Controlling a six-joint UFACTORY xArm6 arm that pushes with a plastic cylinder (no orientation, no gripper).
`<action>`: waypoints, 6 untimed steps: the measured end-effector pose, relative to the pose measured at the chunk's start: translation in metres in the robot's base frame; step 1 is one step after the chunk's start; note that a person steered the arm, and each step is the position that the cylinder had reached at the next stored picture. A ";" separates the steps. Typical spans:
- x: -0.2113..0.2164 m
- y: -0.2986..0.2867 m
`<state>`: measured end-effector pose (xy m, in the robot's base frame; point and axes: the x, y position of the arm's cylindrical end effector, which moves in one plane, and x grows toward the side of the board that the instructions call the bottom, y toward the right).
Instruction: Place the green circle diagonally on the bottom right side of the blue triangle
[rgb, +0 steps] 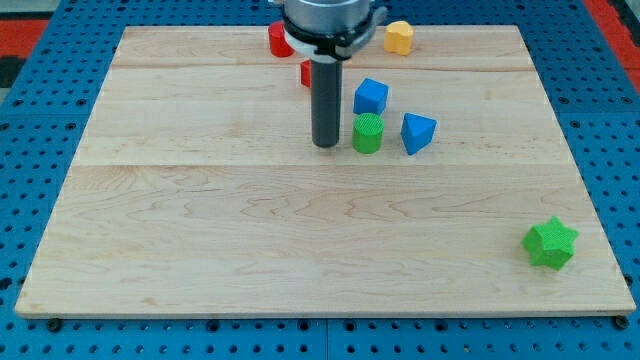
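Green circle stands on the wooden worktop, a little right of the middle and in the far half. It is a short upright cylinder. My tip is just beside it on the left, very near, but I cannot tell if they touch. The blue triangle sits just right of the green circle, with a small gap between them, at about the same depth. A blue cube lies just behind the green circle, slightly to the right. Farther back, a red block is near the far edge and is partly hidden by the arm body; another small red block shows behind the rod, its shape is not clear. A yellow block rests near the far edge, right of the arm. A green star lies well apart in the near right corner. The arm carries no claw, only the rod, so nothing opens or closes.
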<state>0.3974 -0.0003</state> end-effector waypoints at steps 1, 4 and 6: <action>-0.022 0.007; -0.019 0.035; 0.021 0.051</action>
<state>0.4185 0.0507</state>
